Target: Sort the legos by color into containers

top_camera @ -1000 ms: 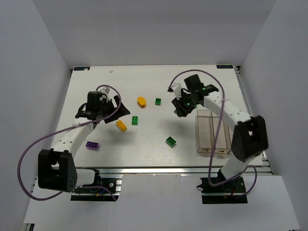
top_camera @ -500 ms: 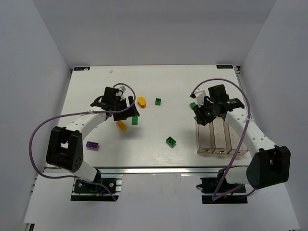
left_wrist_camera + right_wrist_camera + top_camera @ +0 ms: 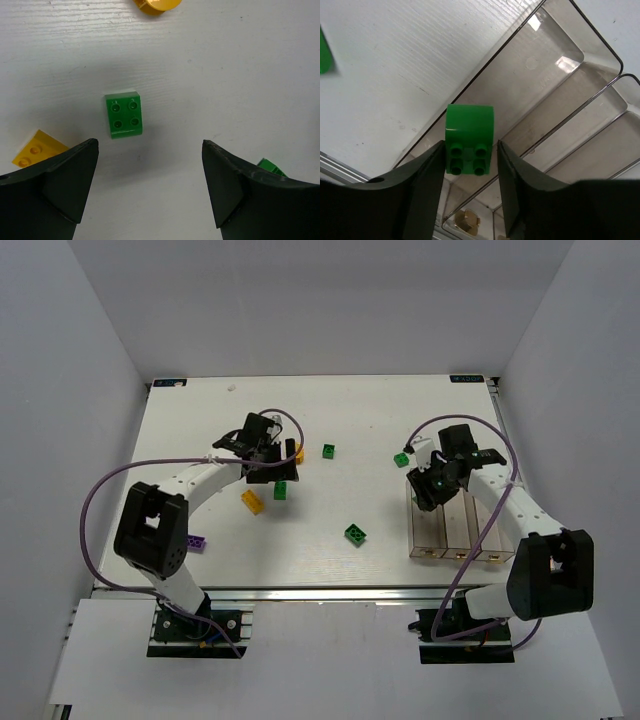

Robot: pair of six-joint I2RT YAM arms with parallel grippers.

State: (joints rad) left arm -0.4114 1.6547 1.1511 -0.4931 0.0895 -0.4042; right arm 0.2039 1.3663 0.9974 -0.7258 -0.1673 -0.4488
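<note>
Right gripper (image 3: 470, 152) was opening to let go of a green brick (image 3: 469, 125), studs turned toward the wrist camera, while the left gripper (image 3: 149, 165) hung spread wide with nothing between its fingers. By size, the white surface (image 3: 330, 405) came first, with loose pieces lying scattered around its middle. Next came the containers (image 3: 455, 530), three clear bins in a row at about 4 o'clock by the front edge. The right arm (image 3: 510, 510) bowed out toward 3 o'clock and folded back inward, wrist aimed downward. That put the piece over the opening of the leftmost bin, just inside its left rim. The left arm (image 3: 200, 480) swept from its base at 7 o'clock up and across toward 11 o'clock, wrist also facing down. Its fingers probably stood apart so as to straddle a second green brick (image 3: 123, 116), which lay flat and studs up, nearer the left finger than the right. A yellow brick (image 3: 37, 150) sat just beside that left finger, close enough to be nudged on the way down, and an orange rounded brick (image 3: 156, 4) lay off at 12 o'clock in the wrist view.
</note>
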